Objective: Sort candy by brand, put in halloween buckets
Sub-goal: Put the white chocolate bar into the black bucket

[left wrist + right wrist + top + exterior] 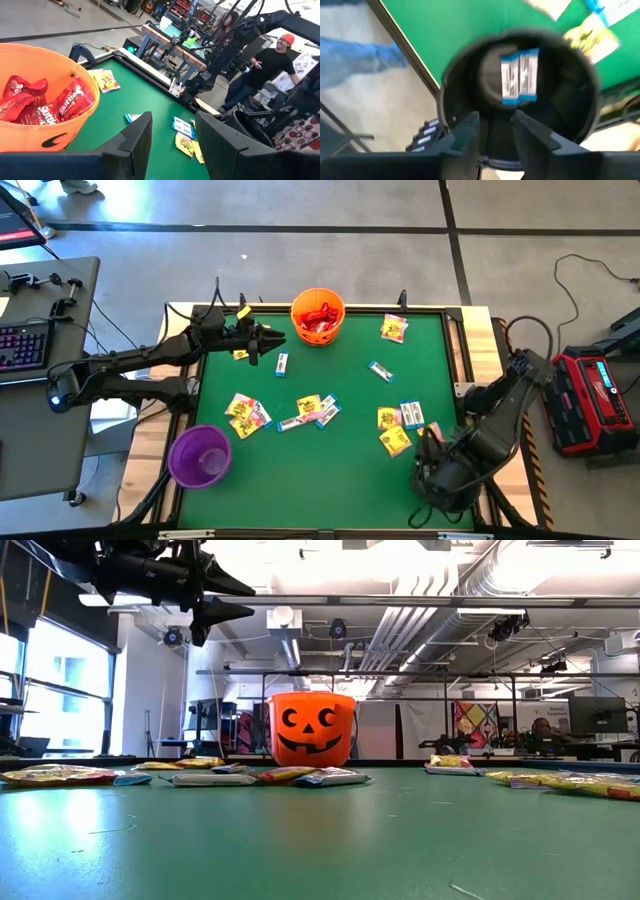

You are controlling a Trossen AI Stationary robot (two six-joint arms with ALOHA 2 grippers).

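The orange pumpkin-face bucket [318, 316] [312, 728] stands at the far middle of the table and holds red packets [70, 100]. My left gripper [275, 340] [172, 125] hovers open and empty just left of it, high above the table [215, 600]. My right gripper [440, 465] [495, 120] is open and empty over the black bucket [520, 95] at the near right corner. Two white-blue packets [519, 75] lie in that bucket. The purple bucket [200, 455] stands near left. Yellow and white-blue candy [310, 410] lies flat on the green mat.
Loose packets lie far right [393, 328], mid-table [380, 371], left of centre [248, 415] and near right [395, 430]. A raised frame edges the mat [455, 330]. A desk with a keyboard [25, 345] stands left, a red case [595, 395] right. People [265, 65] stand beyond the table.
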